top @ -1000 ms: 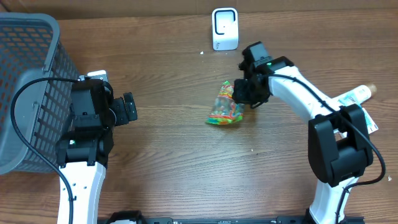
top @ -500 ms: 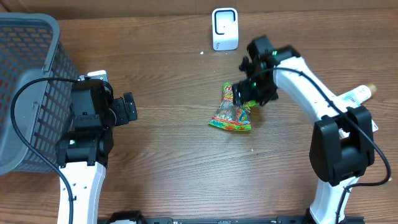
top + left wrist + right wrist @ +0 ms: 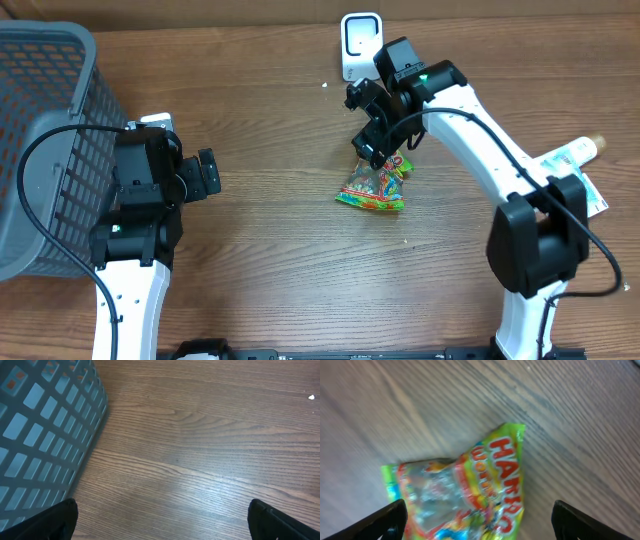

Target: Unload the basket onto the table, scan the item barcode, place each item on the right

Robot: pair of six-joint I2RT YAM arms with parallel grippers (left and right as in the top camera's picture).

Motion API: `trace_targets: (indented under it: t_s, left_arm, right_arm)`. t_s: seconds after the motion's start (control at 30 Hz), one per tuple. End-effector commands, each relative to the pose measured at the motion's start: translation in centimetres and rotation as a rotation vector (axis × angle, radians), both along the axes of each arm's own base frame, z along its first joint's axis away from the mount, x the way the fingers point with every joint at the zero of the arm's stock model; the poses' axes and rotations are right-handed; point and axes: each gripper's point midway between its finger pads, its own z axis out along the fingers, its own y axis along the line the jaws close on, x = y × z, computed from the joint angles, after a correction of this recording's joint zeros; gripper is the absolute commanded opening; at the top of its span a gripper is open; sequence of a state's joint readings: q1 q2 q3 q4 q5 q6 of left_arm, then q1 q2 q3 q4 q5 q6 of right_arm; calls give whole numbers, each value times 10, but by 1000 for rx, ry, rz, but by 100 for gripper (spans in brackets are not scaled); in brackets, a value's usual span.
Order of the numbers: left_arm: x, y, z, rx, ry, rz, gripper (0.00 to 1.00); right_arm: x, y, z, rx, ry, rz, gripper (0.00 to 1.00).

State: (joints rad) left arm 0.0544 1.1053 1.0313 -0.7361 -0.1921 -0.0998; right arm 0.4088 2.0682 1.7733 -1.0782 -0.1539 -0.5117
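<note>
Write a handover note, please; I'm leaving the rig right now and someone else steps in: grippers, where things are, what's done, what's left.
Left gripper: open, empty, beside the grey basket.
Right gripper: open, empty, hovering just above the gummy bag.
Gummy bag: lying on the table, on the near side of the white scanner and apart from it.
Done: no scan evident; the bag is not held.
Left: grasp the bag and present its barcode to the scanner.
</note>
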Motion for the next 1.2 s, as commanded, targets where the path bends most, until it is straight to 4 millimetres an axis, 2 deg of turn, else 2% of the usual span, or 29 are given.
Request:
trace_targets:
  t_s: [0.0, 0.1, 0.2, 0.27, 0.4, 0.5, 0.6, 0.63, 0.67, 0.7, 0.8, 0.9, 1.03, 1.17]
  left_arm:
    - [0, 3, 4, 17, -8, 0, 100]
    - [0, 3, 4, 17, -8, 0, 100]
    - [0, 3, 4, 17, -8, 0, 100]
    - [0, 3, 4, 17, -8, 0, 100]
    - [0, 3, 4, 17, -8, 0, 100]
    - [0, 3, 4, 17, -8, 0, 100]
    - [0, 3, 4, 17, -8, 0, 100]
    - [0, 3, 4, 17, -8, 0, 100]
    - [0, 3, 4, 17, -8, 0, 100]
    - [0, 3, 4, 17, -8, 0, 100]
    - [0, 3, 4, 17, -8, 0, 100]
    - [0, 3, 4, 17, -8, 0, 100]
    - [0, 3, 4, 17, -8, 0, 100]
    - [0, 3, 4, 17, -8, 0, 100]
  right_arm:
    - [8, -17, -28, -41, 26, 7, 93]
    - [15, -23, -41, -38, 36, 1, 93]
    - [15, -20, -49, 16, 70, 8, 91]
    - [12, -19, -52, 43, 95, 6, 88]
    - [7, -20, -65, 53, 155, -67, 73]
    - [4, -21, -75, 51, 211, -177, 56]
    - [-5, -24, -81, 50, 297, -374, 24]
    - [-8, -25, -82, 46, 327, -439, 15]
    - [-11, -26, -82, 42, 358, -508, 12]
    - [-15, -28, -82, 35, 388, -576, 12]
    - [-26, -30, -81, 18, 484, -819, 27]
    - [-37, -19, -76, 56, 602, -962, 38]
    - [-45, 3, -64, 159, 719, -933, 41]
    - [-30, -2, -49, 195, 627, -767, 42]
